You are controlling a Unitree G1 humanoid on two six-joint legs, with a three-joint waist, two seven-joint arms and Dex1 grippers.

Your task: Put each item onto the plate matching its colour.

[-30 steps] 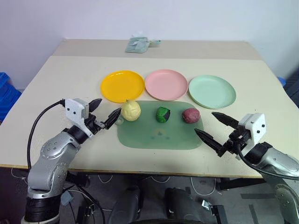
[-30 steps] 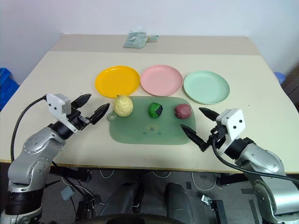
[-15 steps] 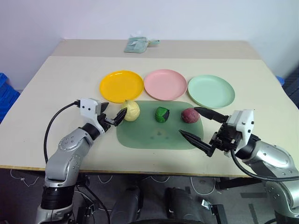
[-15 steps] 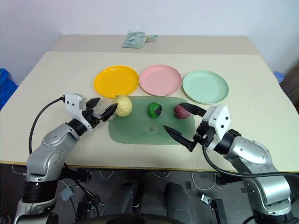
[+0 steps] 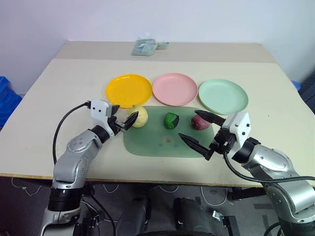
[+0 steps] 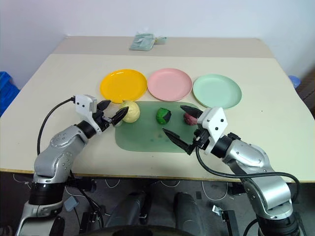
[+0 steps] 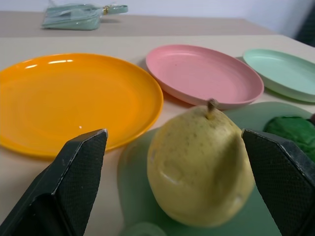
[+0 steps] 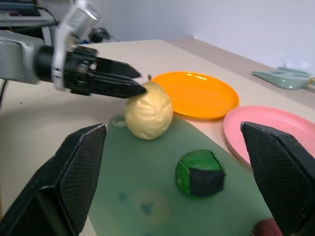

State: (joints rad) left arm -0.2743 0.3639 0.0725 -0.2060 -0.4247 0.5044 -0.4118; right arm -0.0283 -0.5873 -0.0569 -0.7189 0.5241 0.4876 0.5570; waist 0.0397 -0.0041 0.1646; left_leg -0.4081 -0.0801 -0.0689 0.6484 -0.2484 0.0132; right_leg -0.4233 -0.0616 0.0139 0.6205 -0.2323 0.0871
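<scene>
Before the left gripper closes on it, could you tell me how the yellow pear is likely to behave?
The pear looks rounded and lumpy, so it may roll or shift on the smooth mat if nudged off-centre. Its surface looks matt, so probably not very slippery. The left gripper stands open around it; a grip across its widest part seems safest.

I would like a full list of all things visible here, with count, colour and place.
table: one, beige, bearing everything.
plates: three in a row behind the mat; yellow, pink, mint green.
mat: one, translucent green, in front of the plates.
toy foods: three on the mat; pale yellow, dark green, maroon.
pouch: one, pale green, far table edge.
left gripper: open, beside the yellow food.
right gripper: open, over the mat.
</scene>
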